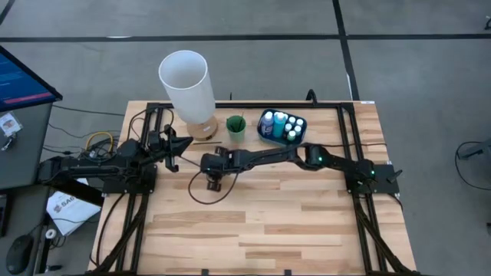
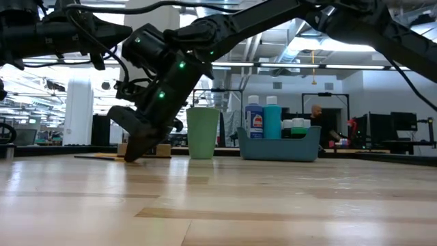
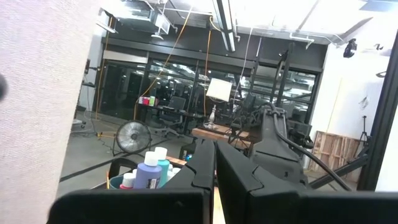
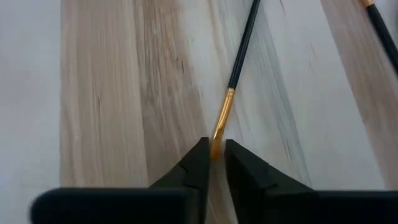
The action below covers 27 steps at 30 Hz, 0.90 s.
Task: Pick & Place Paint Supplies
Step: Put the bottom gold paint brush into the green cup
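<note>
right gripper (image 4: 212, 152) lowered to the pale wooden worktop (image 1: 307, 222), jaws nearly together on the orange tip of a thin dark-handled paintbrush (image 4: 239, 53) lying flat (left gripper (image 3: 215, 163), jaws together, waits aside); so far off-centre a pinch may let it pivot or slip.

— What can't I make out from here?
— The thin dark paintbrush with an orange tip (image 4: 231, 93) runs off the top edge of my right wrist view, its tip hidden between the right gripper's dark fingers (image 4: 198, 163).
— Anything else?
— A second dark brush (image 4: 380, 25) is cut at the upper right corner.
</note>
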Motion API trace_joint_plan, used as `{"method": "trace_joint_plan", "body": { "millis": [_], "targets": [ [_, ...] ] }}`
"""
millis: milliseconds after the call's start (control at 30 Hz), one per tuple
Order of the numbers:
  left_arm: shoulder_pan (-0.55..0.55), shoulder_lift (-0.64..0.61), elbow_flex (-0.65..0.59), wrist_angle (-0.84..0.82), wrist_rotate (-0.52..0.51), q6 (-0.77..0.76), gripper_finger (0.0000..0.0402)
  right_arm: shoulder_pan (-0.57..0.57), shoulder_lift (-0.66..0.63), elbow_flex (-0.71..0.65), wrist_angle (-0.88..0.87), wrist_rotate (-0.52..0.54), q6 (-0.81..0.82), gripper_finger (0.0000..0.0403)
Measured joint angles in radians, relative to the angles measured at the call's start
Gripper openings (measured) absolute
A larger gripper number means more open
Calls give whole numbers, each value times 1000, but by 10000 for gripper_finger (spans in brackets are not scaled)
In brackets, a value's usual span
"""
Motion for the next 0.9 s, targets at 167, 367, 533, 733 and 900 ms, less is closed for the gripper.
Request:
{"method": "trace_joint_plan", "body": {
  "millis": [167,367,533,733,900],
  "targets": [
    [0,0,0,0,0,0,2,21,0,0,-37,63,-19,6],
    [0,0,0,0,0,0,2,36,-2,-2,-45,68,-28,1],
    [0,0,0,0,0,0,2,55,-37,-8,-127,71,-21,1],
    [0,0,0,0,0,0,2,77,-115,-16,-338,69,5,0],
    [0,0,0,0,0,0,2,97,-196,-12,-466,121,8,0]
  ]
}}
